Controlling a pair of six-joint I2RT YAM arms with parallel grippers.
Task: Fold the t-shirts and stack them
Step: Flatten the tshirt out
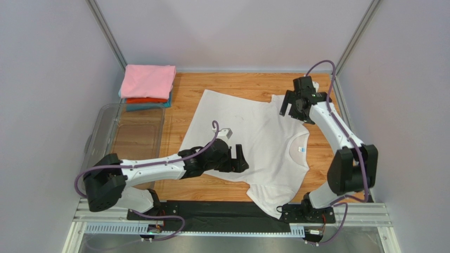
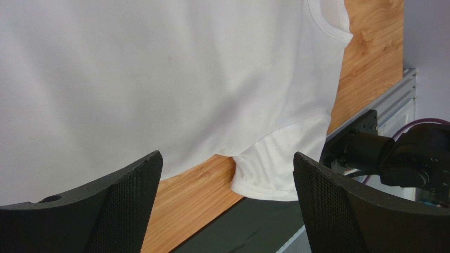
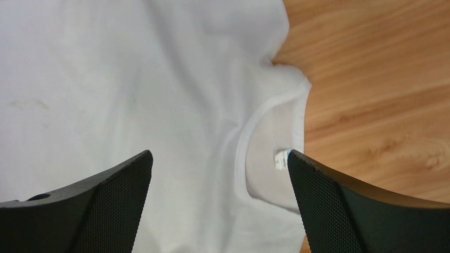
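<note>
Laid flat across the wood desk: white tee, collar toward the right arm, one sleeve drooping over the near edge. Spread out that way, probably, to give both arms a clean first fold. Poised low over the tee's near side with left hand spread, pinching nothing. Likewise over the far sleeve with right hand, fingers wide, empty. Soft matte knit, faintly creased, banded collar with small blue label. Parked at the far left, likely to receive it: stack of flat rectangles, pink over orange-red over teal, just beyond a clear bin.
</note>
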